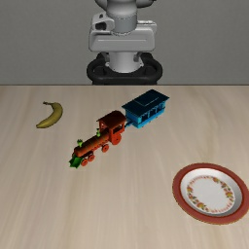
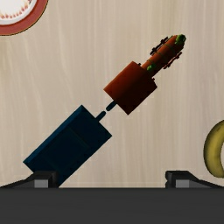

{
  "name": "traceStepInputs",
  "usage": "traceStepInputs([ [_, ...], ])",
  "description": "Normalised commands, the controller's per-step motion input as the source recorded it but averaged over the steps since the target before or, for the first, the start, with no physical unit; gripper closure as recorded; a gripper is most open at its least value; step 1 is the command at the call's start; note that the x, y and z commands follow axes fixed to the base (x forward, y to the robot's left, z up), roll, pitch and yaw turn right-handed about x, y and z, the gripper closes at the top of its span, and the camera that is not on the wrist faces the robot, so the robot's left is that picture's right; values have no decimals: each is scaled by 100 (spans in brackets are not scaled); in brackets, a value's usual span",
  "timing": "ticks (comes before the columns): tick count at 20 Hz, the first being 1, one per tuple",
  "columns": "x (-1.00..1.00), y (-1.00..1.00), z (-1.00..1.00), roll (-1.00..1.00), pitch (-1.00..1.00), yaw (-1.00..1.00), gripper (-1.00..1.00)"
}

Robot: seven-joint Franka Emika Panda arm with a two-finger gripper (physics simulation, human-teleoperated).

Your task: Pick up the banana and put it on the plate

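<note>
A yellow banana (image 1: 50, 115) lies on the wooden table toward the exterior view's left. The white plate (image 1: 209, 192) with a red-brown rim sits at the front on the exterior view's right, with nothing on it. My arm (image 1: 122, 37) hangs high over the table's far edge. In the wrist view my gripper (image 2: 112, 179) is open, its fingertips far apart with nothing between them, well above the table. From there the banana (image 2: 214, 149) curves just beyond one fingertip, and the plate (image 2: 17, 9) lies far off past the toy train.
A toy train stands diagonally mid-table between banana and plate: a red-brown locomotive (image 1: 99, 139) and a blue wagon (image 1: 146, 109). Below my hand, the blue wagon (image 2: 70, 147) is nearest and the locomotive (image 2: 144, 74) beyond it.
</note>
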Motion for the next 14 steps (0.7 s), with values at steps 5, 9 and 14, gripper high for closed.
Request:
traceStepInputs([
  [5,0,-100,0,0,0,0,-100],
  [9,0,-100,0,0,0,0,-100],
  [14,0,-100,0,0,0,0,-100],
])
